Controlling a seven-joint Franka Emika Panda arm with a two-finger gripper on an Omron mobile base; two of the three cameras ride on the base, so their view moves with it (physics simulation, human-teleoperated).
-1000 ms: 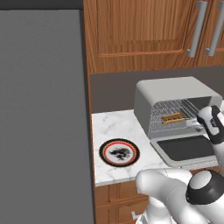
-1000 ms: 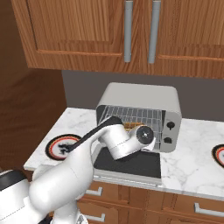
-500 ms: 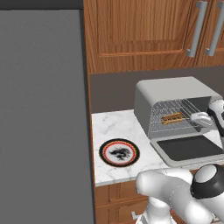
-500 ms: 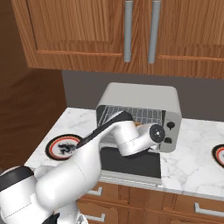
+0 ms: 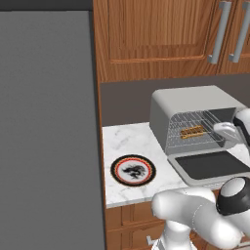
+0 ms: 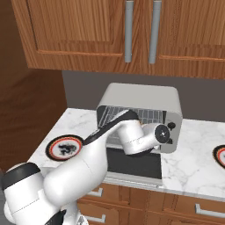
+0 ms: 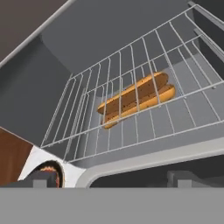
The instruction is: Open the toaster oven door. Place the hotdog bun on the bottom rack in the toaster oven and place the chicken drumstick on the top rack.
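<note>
In front of the boxy light-grey metal toaster oven (image 5: 195, 114), whose dark-glass door (image 5: 211, 166) lies folded down flat, the fingers (image 7: 109, 179) are spread wide and empty. The striped tan hotdog bun (image 7: 136, 99) lies ahead of them inside, under wire rack bars, long axis slanting across the wires. A round black-and-red plate (image 5: 133, 170) sits on the white marble counter (image 5: 122, 141) left of the oven.

White marble bench (image 5: 122, 141) over wooden drawers. Toaster oven (image 5: 190, 110) sitting on it toward the back, door (image 5: 207, 166) dropped flat over the front edge. Round plate (image 5: 133, 170) with a red-and-black rim lying just left of the door. Another plate (image 6: 219, 154) way off on the far right end.
</note>
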